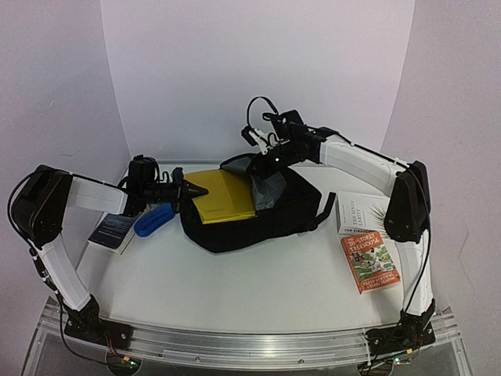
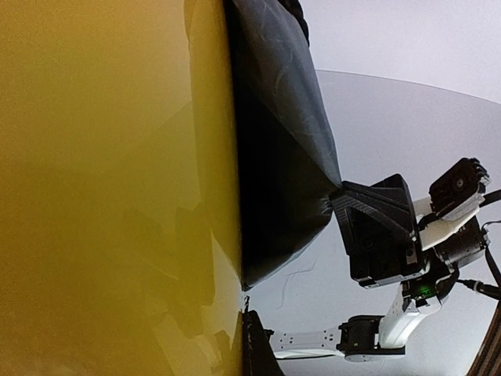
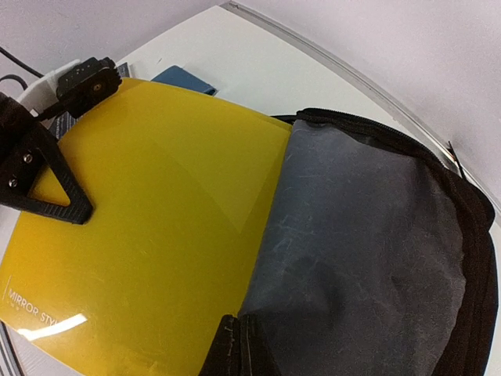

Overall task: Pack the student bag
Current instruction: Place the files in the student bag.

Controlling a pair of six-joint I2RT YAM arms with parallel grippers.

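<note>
The student bag (image 1: 266, 215), a black backpack, lies in the middle of the table with its mouth open toward the left. Grey lining (image 3: 360, 251) shows inside. A thin yellow book (image 1: 223, 196) lies flat with its right part inside the mouth. My left gripper (image 1: 194, 189) is shut on the book's left edge, and one of its fingers (image 3: 43, 184) rests on the cover. My right gripper (image 1: 258, 163) is shut on the bag's upper flap (image 2: 274, 157) and holds it up taut above the book. The yellow book (image 2: 102, 196) fills the left half of the left wrist view.
A blue pouch (image 1: 154, 219) and a dark booklet (image 1: 113, 231) lie left of the bag, under the left arm. At the right, a white book (image 1: 362, 211) and a colourful book (image 1: 370, 260) lie beside the right arm. White walls enclose the table.
</note>
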